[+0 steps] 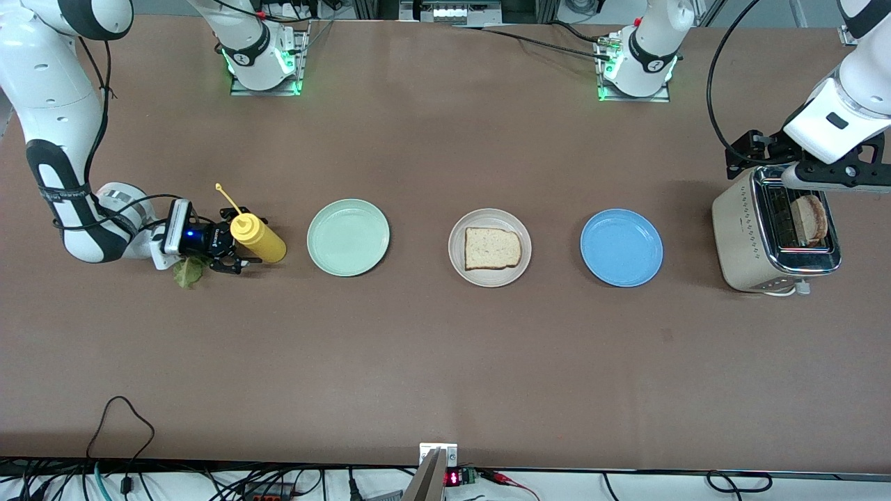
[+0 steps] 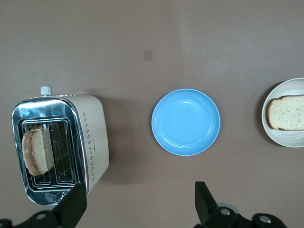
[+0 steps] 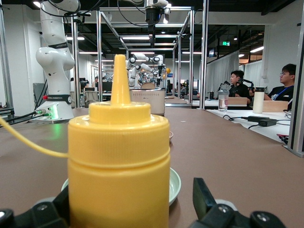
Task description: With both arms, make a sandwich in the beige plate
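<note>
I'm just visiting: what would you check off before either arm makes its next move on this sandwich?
1. First bread slice lies in the beige plate: ok.
2. Second slice stands in the toaster, reachable: ok.
3. Left gripper open above the toaster: ok.
4. Right gripper open at the yellow bottle: ok.
5. Lettuce leaf on the table beside the right gripper, partly hidden: cannot tell if graspable.
6. Green plate and blue plate hold nothing: ok.
</note>
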You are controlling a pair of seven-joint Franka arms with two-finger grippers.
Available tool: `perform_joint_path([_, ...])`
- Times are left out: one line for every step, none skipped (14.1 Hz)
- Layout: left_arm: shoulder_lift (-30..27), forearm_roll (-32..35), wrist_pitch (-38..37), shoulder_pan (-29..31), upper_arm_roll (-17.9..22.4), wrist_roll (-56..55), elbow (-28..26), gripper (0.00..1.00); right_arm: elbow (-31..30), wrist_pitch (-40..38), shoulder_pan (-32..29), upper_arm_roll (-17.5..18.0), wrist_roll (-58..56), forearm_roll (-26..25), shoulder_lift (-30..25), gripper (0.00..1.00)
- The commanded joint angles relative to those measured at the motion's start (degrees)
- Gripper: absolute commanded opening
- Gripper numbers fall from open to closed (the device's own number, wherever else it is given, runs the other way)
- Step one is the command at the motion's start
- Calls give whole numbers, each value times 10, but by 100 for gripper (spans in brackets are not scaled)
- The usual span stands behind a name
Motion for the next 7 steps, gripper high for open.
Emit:
perform_joint_path([0,-7,-17,-3,0,-4,11,100,-9,7,10,-1,-19,23,-2,100])
perform_joint_path([0,-7,-22,-2,0,-3,11,100,-9,7,10,-1,-19,24,1,100])
perform_joint_path([0,-7,-22,-2,0,-3,11,100,-9,7,10,-1,-19,26,2,95])
perform_joint_path([0,-7,-22,-2,0,-3,11,100,-9,7,10,-1,-20,26,2,85])
perform_joint_path([0,-6,-22,-3,-1,-4,12,100,-9,7,10,-1,-26,26,2,72])
perform_joint_path([0,-6,-22,-4,-7,-4,13,100,-9,7,10,-1,-29,27,2,60])
perform_joint_path([0,-5,-22,-4,-12,-4,13,100,-9,8,10,-1,-28,27,2,45])
